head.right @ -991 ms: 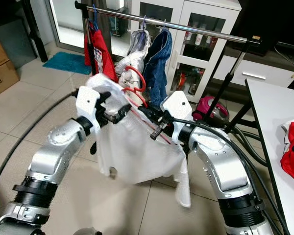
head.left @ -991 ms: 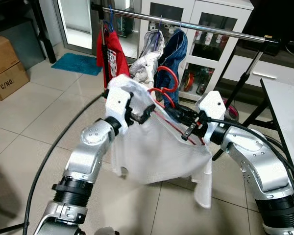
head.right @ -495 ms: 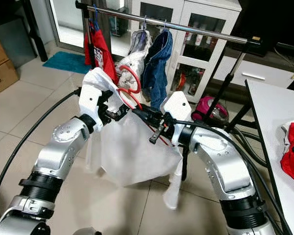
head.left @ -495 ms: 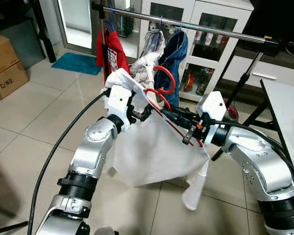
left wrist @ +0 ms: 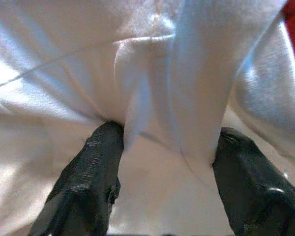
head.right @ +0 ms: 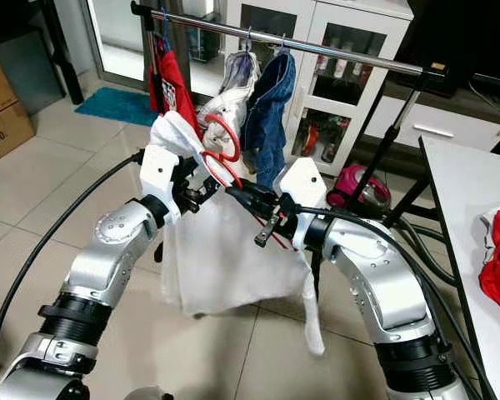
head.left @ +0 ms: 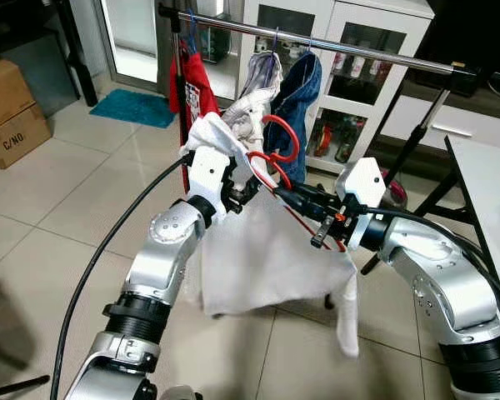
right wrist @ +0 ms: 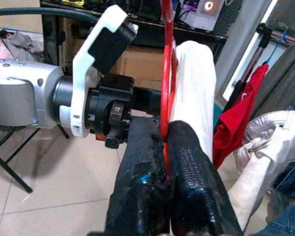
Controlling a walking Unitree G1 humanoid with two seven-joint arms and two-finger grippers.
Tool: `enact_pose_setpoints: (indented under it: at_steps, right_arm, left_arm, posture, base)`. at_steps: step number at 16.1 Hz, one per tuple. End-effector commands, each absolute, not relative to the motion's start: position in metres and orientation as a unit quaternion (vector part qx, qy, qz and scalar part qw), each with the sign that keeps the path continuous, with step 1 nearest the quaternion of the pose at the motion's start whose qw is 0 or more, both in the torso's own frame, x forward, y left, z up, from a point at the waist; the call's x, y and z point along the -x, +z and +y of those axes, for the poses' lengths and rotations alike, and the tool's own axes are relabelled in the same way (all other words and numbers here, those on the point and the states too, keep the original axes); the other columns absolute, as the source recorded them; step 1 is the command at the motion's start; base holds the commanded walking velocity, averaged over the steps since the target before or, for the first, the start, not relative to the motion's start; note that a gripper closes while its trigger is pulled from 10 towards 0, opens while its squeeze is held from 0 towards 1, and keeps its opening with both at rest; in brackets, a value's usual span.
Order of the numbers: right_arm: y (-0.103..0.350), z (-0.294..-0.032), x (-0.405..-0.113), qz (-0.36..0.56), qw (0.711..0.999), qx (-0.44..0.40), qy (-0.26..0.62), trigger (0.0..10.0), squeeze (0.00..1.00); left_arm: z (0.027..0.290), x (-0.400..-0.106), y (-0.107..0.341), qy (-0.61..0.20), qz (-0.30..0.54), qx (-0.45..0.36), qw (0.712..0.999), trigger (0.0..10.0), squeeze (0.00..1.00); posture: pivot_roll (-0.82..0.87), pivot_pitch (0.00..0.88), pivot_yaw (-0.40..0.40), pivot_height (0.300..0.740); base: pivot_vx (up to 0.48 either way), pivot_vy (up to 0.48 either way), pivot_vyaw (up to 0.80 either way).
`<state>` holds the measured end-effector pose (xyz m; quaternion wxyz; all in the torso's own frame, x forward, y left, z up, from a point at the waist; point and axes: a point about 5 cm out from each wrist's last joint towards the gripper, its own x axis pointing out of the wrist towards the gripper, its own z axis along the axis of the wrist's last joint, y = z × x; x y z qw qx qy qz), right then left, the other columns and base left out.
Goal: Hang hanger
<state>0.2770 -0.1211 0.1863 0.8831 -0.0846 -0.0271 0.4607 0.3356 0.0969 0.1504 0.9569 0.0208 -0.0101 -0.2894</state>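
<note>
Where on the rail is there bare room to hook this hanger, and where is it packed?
The rail is bare between the blue jeans and its right end post; that is the free stretch. Its left end is crowded: red garment, pale garment and jeans hang close together. The red hanger with the white shirt sits below them.

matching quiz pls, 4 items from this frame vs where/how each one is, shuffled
Things:
1. red hanger
2. white shirt
3. blue jeans
4. cardboard box

States:
A. on the floor at the robot's left
B. hanging on the metal rail
C. pinched in the right gripper
D. draped below both grippers, left gripper in its cloth

Pairs: 1-C, 2-D, 3-B, 4-A
</note>
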Motion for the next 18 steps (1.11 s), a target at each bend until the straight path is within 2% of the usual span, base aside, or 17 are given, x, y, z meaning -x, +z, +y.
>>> enact_pose_setpoints:
  at_steps: [1,7,13,16,18]
  right_arm:
    - [0.197,-0.12,-0.275,-0.052,0.877,0.084,0.47,0.0,0.0]
    - [0.197,-0.122,-0.276,-0.053,0.88,0.078,0.466,0.0,0.0]
    - [0.198,-0.124,-0.277,-0.056,0.884,0.058,0.46,0.0,0.0]
    - [0.197,-0.126,-0.278,-0.054,0.886,0.053,0.458,0.0,0.0]
    - [0.194,-0.129,-0.28,-0.038,0.891,0.058,0.448,0.0,0.0]
  left_arm:
    - [0.093,-0.335,0.156,-0.291,-0.023,-0.029,0.956,0.0,0.0]
    - [0.094,-0.336,0.157,-0.276,-0.031,-0.04,0.96,0.0,0.0]
    - [0.11,-0.343,0.165,-0.188,-0.06,-0.044,0.979,0.0,0.0]
    - [0.108,-0.341,0.165,-0.188,-0.065,-0.04,0.979,0.0,0.0]
    - [0.101,-0.336,0.164,-0.215,-0.064,-0.043,0.973,0.0,0.0]
  posture:
    - [-0.02,0.0,-0.093,0.74]
    - [-0.02,0.0,-0.094,0.74]
    - [-0.02,0.0,-0.097,0.74]
    - [-0.02,0.0,-0.099,0.74]
    - [-0.02,0.0,-0.1,0.74]
  base:
    - [0.0,0.0,0.0]
    - [0.0,0.0,0.0]
    - [0.0,0.0,0.0]
    - [0.0,0.0,0.0]
    - [0.0,0.0,0.0]
